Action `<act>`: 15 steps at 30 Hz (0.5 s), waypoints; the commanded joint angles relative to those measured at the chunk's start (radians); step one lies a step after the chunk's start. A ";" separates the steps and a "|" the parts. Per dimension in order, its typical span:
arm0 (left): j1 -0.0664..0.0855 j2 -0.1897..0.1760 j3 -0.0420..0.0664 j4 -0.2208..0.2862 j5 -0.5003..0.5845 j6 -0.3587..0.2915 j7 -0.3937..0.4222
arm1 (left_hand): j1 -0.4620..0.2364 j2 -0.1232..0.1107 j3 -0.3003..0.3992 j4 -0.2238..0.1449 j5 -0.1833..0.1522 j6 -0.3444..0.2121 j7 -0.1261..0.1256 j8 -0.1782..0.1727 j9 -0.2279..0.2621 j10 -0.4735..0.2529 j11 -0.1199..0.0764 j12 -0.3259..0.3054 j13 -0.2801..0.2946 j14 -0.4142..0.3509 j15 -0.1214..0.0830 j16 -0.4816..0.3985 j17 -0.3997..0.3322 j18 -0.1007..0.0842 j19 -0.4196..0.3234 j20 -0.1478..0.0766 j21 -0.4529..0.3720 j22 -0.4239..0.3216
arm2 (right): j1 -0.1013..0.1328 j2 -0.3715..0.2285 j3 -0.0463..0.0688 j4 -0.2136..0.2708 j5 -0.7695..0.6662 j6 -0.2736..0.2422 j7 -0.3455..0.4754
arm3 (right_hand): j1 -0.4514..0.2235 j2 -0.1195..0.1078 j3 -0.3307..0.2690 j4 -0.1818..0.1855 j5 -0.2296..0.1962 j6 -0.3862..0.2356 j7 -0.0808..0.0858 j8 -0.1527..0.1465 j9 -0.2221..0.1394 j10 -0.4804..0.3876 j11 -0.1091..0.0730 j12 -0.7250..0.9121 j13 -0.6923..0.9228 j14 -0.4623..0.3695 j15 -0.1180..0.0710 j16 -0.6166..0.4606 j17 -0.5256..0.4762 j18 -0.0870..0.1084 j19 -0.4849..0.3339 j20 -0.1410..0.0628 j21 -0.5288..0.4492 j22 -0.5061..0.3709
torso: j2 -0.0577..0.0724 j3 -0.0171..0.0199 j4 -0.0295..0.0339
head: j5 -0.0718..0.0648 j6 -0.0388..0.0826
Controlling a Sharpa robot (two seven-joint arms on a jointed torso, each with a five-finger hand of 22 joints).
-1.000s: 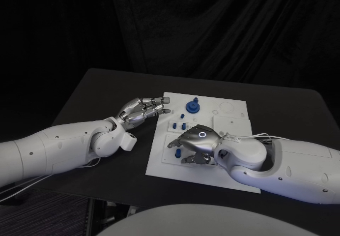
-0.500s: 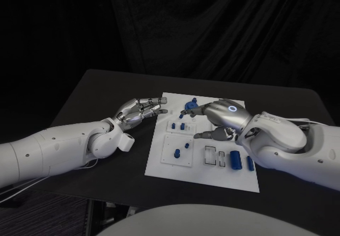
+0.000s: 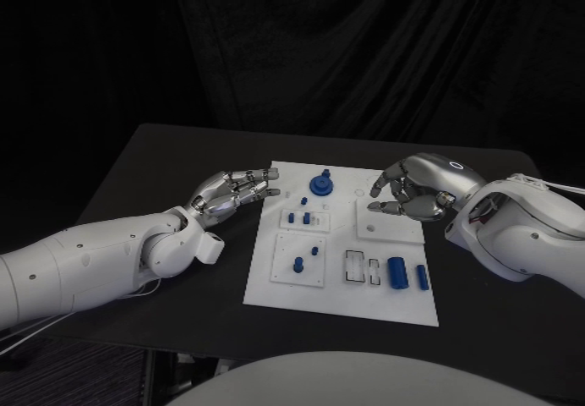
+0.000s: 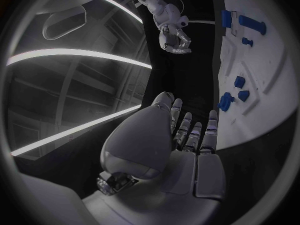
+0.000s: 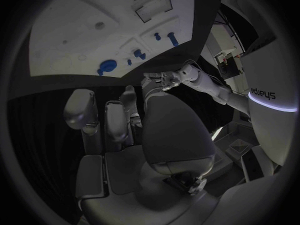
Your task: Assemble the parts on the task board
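Two robot hands in my feed, both empty. Left robot hand (image 3: 232, 191) hovers just off the task board's (image 3: 336, 296) left edge, fingers loosely apart, holding nothing. Right robot hand (image 3: 417, 191) hangs over the board's far right corner, fingers curled in, nothing in them as far as I can see. White task board lies mid desk (image 3: 146, 169). Blue round knob part (image 3: 320, 183) stands at its far edge, small blue pegs (image 3: 305, 218) nearer the middle, two blue bars (image 3: 411, 274) lie at the near right
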 commanded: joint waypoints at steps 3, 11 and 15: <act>-0.001 -0.002 0.001 0.007 0.005 -0.010 0.020 | 0.011 0.003 0.010 -0.001 0.004 0.000 0.009 -0.004 -0.001 0.004 0.005 0.002 0.002 -0.001 0.000 -0.004 -0.001 0.019 -0.004 0.001 0.001 -0.002 | -0.027 -0.030 -0.001 0.004 0.112 0.129 -0.187 | -0.135 0.004 -0.039 0.002 0.009 0.005 -0.010 0.088 0.067 0.224 -0.005 0.255 0.365 0.047 0.000 0.110 0.131 0.012 0.019 -0.008 0.038 0.145 | 0.003 -0.0013 -0.0006 | -0.034 0.000; -0.001 -0.006 0.001 0.009 0.005 -0.011 0.019 | 0.019 0.005 0.014 -0.003 0.009 0.000 0.010 -0.004 -0.001 0.005 0.007 0.004 0.002 -0.001 0.001 -0.003 0.000 0.018 -0.005 0.002 0.001 -0.003 | -0.071 -0.056 -0.001 0.025 -0.051 0.218 -0.367 | -0.393 -0.084 0.021 0.012 0.043 0.060 -0.075 0.291 0.283 0.421 -0.063 0.380 0.596 0.128 -0.051 0.296 0.364 -0.054 0.147 -0.056 0.411 0.232 | 0.006 0.0014 0.0010 | -0.079 0.000; -0.001 -0.009 0.001 0.011 0.005 -0.010 0.019 | 0.019 0.005 0.014 -0.003 0.009 0.000 0.010 -0.004 -0.001 0.005 0.007 0.004 0.002 -0.001 0.001 -0.003 0.000 0.018 -0.005 0.002 0.001 -0.003 | -0.095 -0.066 -0.001 0.048 -0.118 0.239 -0.432 | -0.447 -0.106 0.019 0.013 0.052 0.057 -0.082 0.285 0.320 0.421 -0.070 0.380 0.596 0.128 -0.060 0.296 0.364 -0.073 0.176 -0.067 0.504 0.257 | 0.006 0.0018 -0.0008 | -0.104 0.000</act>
